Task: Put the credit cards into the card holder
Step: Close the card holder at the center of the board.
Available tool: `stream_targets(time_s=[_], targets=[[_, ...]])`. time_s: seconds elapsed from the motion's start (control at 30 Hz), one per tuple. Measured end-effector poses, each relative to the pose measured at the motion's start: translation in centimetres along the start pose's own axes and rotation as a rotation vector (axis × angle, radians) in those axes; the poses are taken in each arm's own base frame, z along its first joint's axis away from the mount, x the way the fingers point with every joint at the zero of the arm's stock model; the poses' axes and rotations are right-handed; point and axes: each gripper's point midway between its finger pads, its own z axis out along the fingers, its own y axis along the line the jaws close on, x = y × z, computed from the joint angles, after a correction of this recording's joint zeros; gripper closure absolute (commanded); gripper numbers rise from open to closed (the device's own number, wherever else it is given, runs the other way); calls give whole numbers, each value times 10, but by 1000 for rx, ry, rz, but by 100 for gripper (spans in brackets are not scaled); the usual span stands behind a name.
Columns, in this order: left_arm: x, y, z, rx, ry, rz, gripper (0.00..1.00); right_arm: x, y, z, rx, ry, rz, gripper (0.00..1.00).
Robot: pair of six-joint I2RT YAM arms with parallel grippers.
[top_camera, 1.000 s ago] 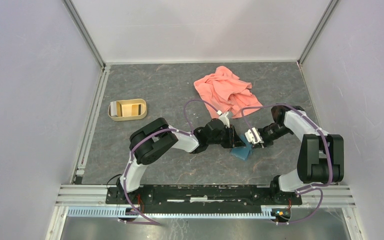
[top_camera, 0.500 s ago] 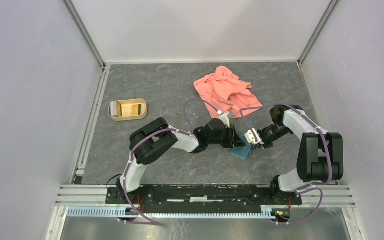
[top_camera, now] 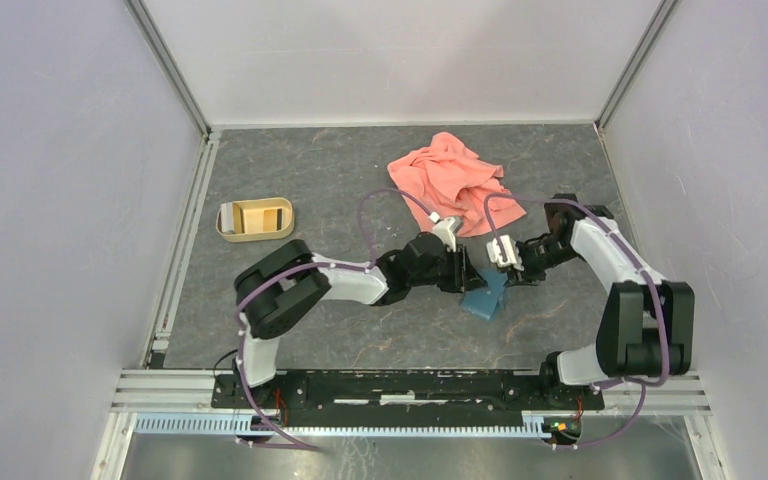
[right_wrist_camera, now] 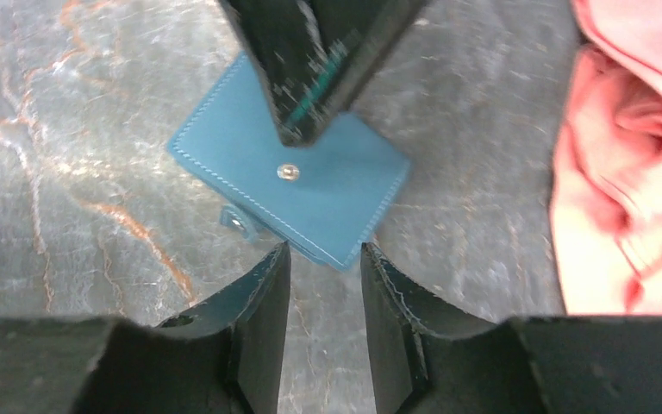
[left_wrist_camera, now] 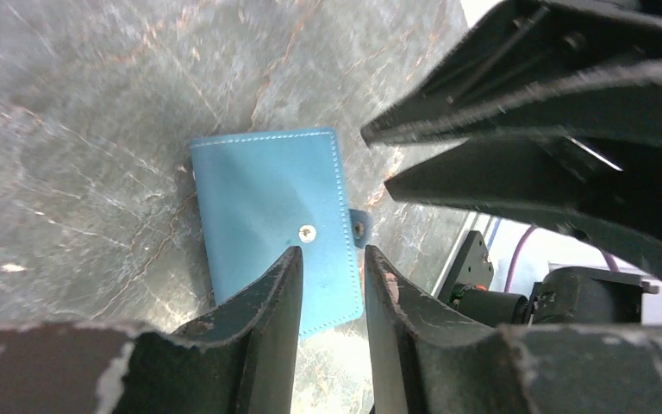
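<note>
Wallet lies closed on the table, snap tab loose, between the arms. We see left gripper and right gripper both above it, fingers narrowly apart, holding nothing. Pink cloth lies just beyond; tray well left.

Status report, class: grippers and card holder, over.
Left gripper, right gripper: open, empty, over card holder. Card holder closed, flat on table. Cloth lies apart behind.

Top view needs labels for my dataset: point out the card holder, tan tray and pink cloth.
card holder (top_camera: 483, 301), top view, blue cover near the lower corner
tan tray (top_camera: 291, 221), top view, right end of its rim
pink cloth (top_camera: 450, 175), top view, middle of the crumpled heap
</note>
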Motion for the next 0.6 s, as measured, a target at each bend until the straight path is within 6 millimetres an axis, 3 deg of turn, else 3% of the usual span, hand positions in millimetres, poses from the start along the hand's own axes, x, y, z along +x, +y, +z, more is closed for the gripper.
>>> stream_targets(time_s=[0.13,0.2,0.27,0.43,0.6], targets=[[-26,-17,-29,-3,-91,94,51,-4,-19,-19,163,45,146,76],[-36,-22,-38,-8,-130,132,50,2,-26,-25,245,62,264,86],[-39,-21,-41,-18,-144,158,50,13,-27,-25,286,70,392,90],[-18,5,-34,-75,-83,160,50,42,-8,-5,250,118,613,96],[14,39,-21,-142,4,146,52,58,7,17,165,158,736,97]])
